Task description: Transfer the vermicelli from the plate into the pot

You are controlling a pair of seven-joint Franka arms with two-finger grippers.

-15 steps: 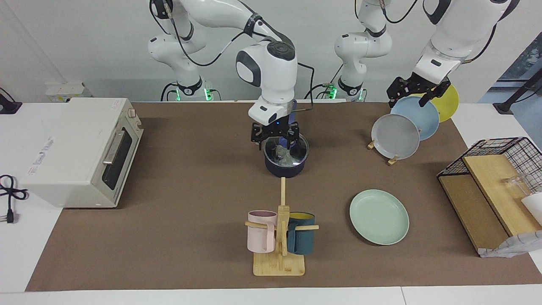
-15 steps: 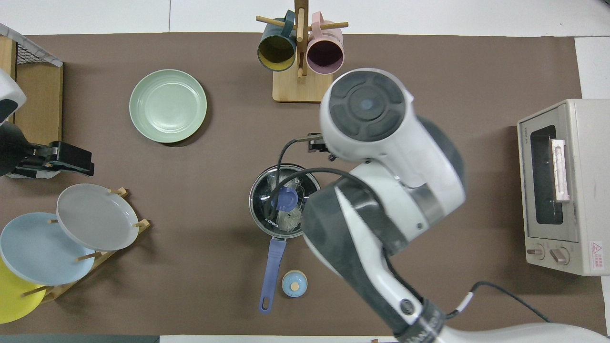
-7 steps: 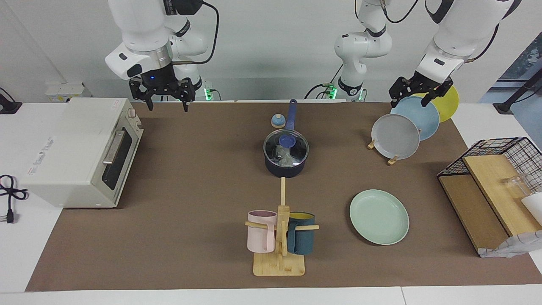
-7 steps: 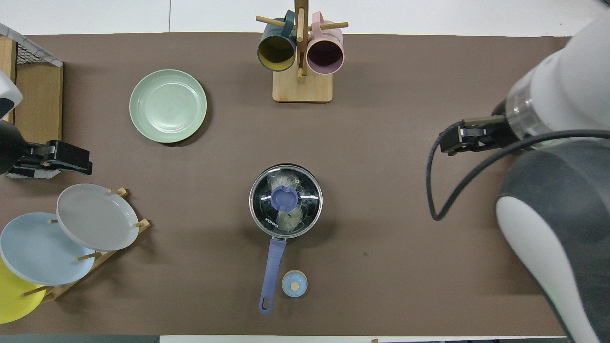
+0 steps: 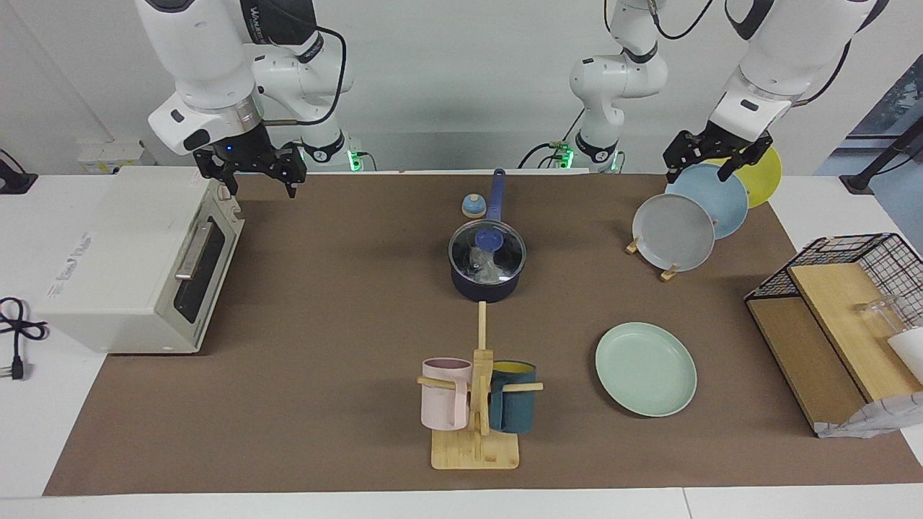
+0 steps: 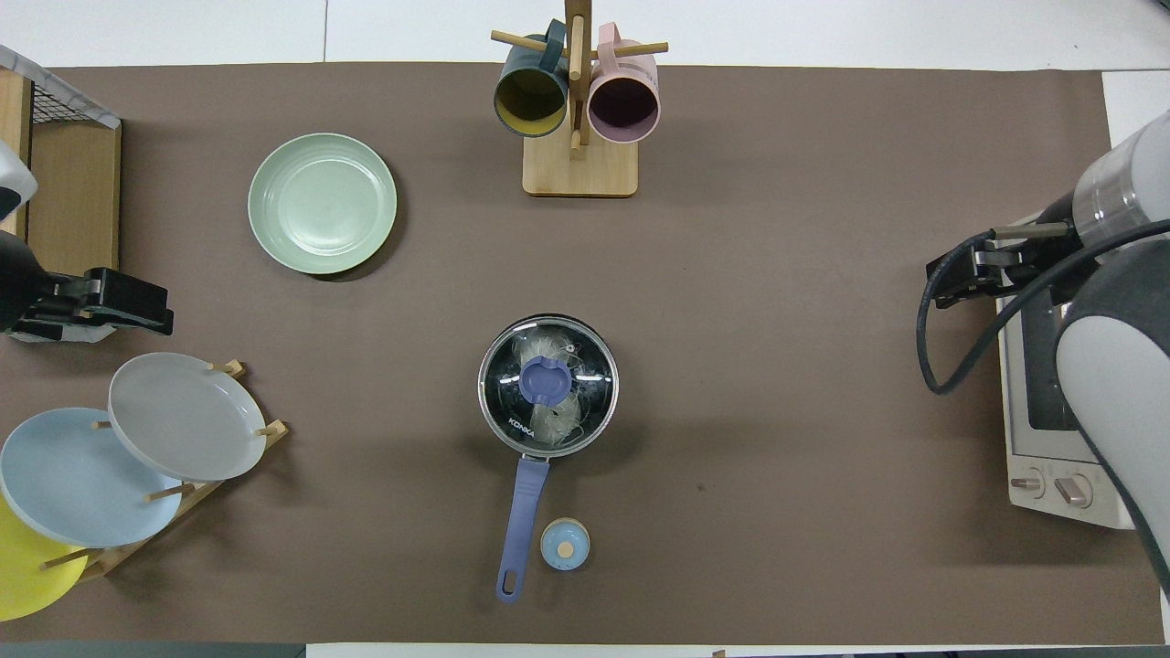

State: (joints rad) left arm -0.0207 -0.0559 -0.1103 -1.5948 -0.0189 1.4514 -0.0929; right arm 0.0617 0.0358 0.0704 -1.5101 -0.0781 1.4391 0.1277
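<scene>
The vermicelli (image 6: 552, 419) lies inside the pot (image 5: 484, 287), seen as whitish strands through the glass lid (image 6: 548, 385) that sits closed on it. The pot stands mid-tabletop, its long blue handle (image 6: 519, 525) pointing toward the robots, with a small blue round timer (image 6: 565, 545) just beside the handle's end. The pale green plate (image 5: 645, 369) is bare – it rests farther from the robots than the pot, toward the left arm's end of the tabletop (image 5: 339, 310). The right gripper (image 5: 252, 171) hangs with its fingers spread and holding nothing, near the door side of the toaster oven (image 5: 137, 256). The left gripper (image 5: 710, 160) waits above the plate rack (image 6: 174, 475), its fingers likewise apart and empty – touching none of the rack's grey, light blue and yellow plates
</scene>
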